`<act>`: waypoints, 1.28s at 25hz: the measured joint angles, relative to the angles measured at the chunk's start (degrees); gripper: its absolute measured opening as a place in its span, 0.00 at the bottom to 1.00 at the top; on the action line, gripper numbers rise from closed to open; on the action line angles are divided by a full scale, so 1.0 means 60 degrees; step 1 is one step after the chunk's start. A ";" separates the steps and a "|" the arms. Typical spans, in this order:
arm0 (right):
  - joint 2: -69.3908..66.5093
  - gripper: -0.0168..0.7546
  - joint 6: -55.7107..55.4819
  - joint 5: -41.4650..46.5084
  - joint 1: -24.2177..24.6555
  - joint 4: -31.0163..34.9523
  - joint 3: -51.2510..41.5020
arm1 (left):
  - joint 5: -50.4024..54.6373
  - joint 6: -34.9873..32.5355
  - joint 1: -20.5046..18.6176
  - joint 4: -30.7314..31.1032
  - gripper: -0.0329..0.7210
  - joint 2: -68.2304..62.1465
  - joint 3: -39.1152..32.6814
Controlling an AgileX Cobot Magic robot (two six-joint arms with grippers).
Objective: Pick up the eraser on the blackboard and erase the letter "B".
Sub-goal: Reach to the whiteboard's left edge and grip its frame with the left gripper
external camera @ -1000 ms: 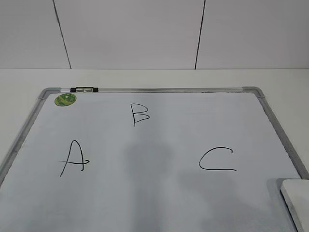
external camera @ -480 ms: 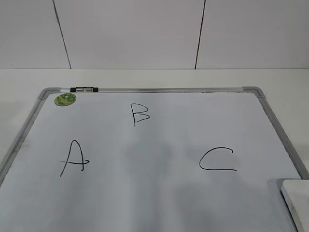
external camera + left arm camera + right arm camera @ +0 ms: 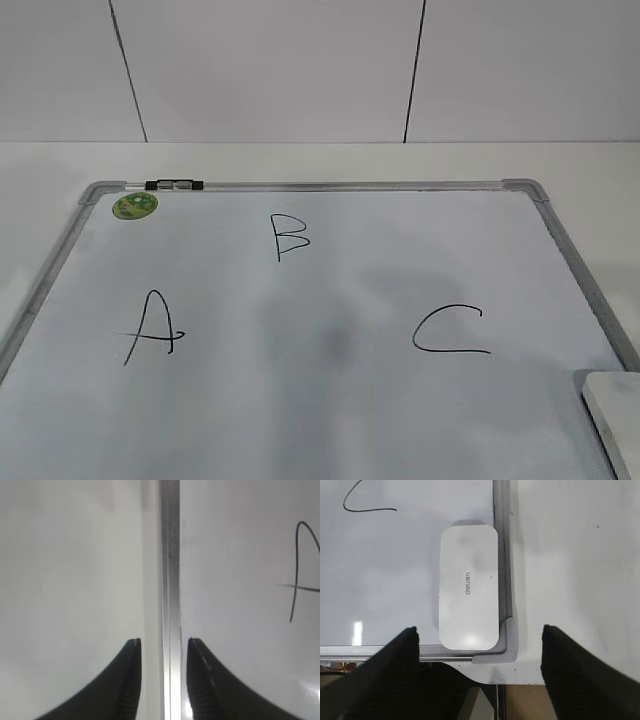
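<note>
The blackboard lies flat, with a silver frame and the letters "A", "B" and "C". The white eraser lies in the board's near right corner. In the right wrist view the eraser rests against the frame corner. My right gripper is wide open above the eraser's near end and holds nothing. My left gripper is open and empty over the board's left frame rail, with part of the "A" to its right. Neither gripper shows in the exterior view.
A black-and-silver clip and a round green sticker sit at the board's far left corner. White table surrounds the board. The table's front edge lies just past the eraser's corner.
The soft shadows on the board have shifted, and the dark shadow beside the eraser has shrunk. The eraser and the letters have not moved.
</note>
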State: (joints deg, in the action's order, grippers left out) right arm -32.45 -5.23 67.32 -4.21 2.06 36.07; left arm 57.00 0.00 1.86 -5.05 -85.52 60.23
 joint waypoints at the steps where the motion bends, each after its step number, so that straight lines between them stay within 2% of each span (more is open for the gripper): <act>1: -0.0044 0.78 0.0000 0.0016 0.0000 0.0019 0.0045 | -0.0041 0.0000 0.0000 0.0000 0.36 -0.0354 0.0238; 9: -0.0104 0.78 -0.0020 0.0270 0.0000 0.0020 0.0065 | -0.0373 -0.0454 0.0000 0.0006 0.36 -0.2453 0.1355; 20: -0.0104 0.78 -0.0020 0.0352 0.0000 0.0020 0.0065 | -0.0901 -0.0896 0.0000 0.0006 0.35 -0.3846 0.1408; 32: -0.0104 0.78 -0.0020 0.0352 0.0000 0.0032 0.0065 | -0.1341 -0.1040 0.0000 -0.0126 0.35 -0.4053 0.1408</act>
State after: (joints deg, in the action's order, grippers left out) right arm -33.08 -5.35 69.43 -4.21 2.25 36.46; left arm 48.96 -6.24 1.86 -5.80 -109.84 68.69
